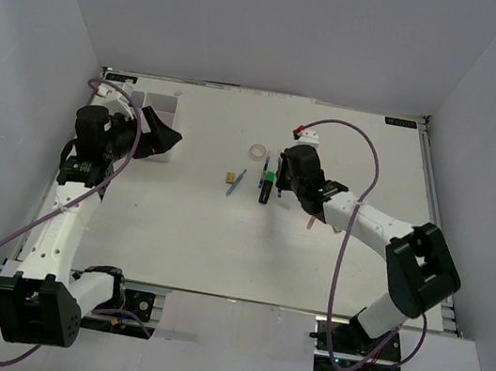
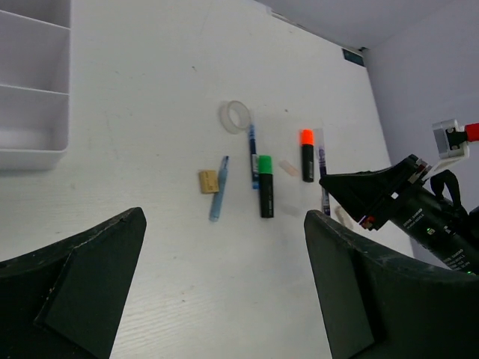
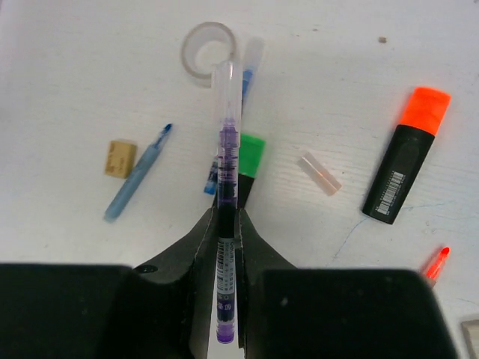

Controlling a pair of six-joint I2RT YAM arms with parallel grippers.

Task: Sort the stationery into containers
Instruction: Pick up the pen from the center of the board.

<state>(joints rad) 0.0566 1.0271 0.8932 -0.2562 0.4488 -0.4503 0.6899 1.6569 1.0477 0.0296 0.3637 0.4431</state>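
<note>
My right gripper [image 3: 227, 217] is shut on a purple pen [image 3: 227, 142] with a clear cap, held above the other stationery; it also shows in the top view [image 1: 291, 169]. Under it lie a green-capped highlighter [image 3: 252, 153], a tape ring [image 3: 208, 48], a light blue pen [image 3: 138, 183], a brass clip [image 3: 120, 158], an orange-capped highlighter [image 3: 408, 164] and a small clear cap [image 3: 320, 173]. My left gripper [image 2: 224, 292] is open and empty, beside the white organiser tray [image 1: 161, 106] at the back left. The glue bottle is out of view.
A dark blue pen [image 2: 253, 149] lies beside the green highlighter [image 2: 266, 187]. An orange-red tip [image 3: 435, 263] shows at the right of the right wrist view. The tray's compartments [image 2: 34, 142] in the left wrist view hold nothing. White walls enclose the table.
</note>
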